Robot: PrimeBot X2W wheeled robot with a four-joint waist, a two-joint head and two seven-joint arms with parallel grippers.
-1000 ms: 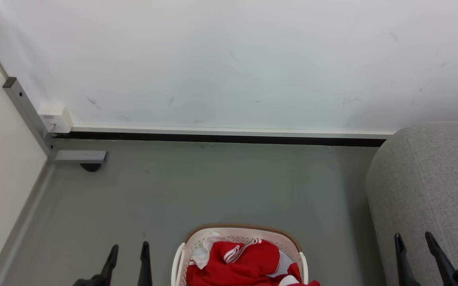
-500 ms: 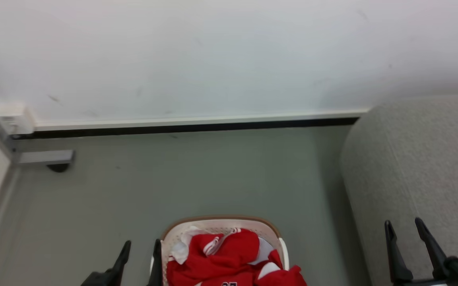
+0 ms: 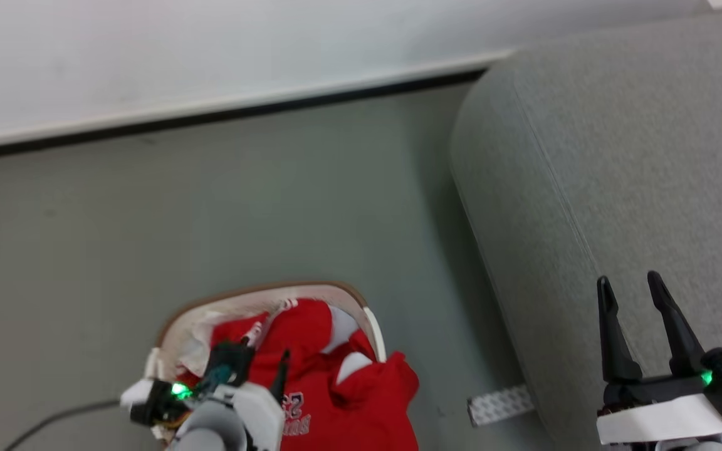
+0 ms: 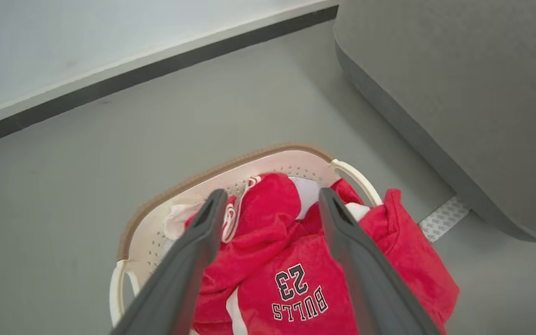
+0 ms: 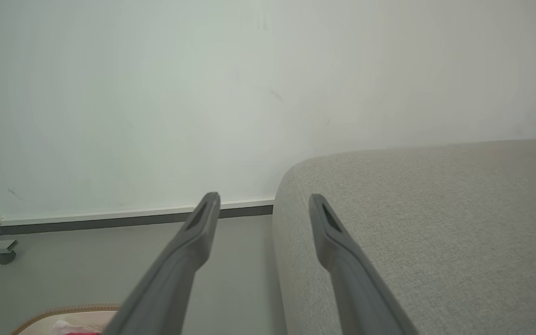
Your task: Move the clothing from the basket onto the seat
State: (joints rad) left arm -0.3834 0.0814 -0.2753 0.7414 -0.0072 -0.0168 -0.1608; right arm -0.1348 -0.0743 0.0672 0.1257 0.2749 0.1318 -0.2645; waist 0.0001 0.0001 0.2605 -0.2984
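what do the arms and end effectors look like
The left end effector and right end effector each have two long dark fingers on a black base with a green light. Behind is white housing; the left forearm is pale grey.

Here's a plain indoor room set up like a living space: a big grey sofa point(image 3: 618, 156) against a bare white wall point(image 3: 210, 44), a smooth grey floor point(image 3: 242, 207), a dark skirting strip point(image 3: 210, 116), and a laundry basket point(image 4: 231, 163) of red clothing point(image 4: 268, 218) on the floor. A textured tape strip point(image 3: 500, 404) by the sofa hints at a test set-up
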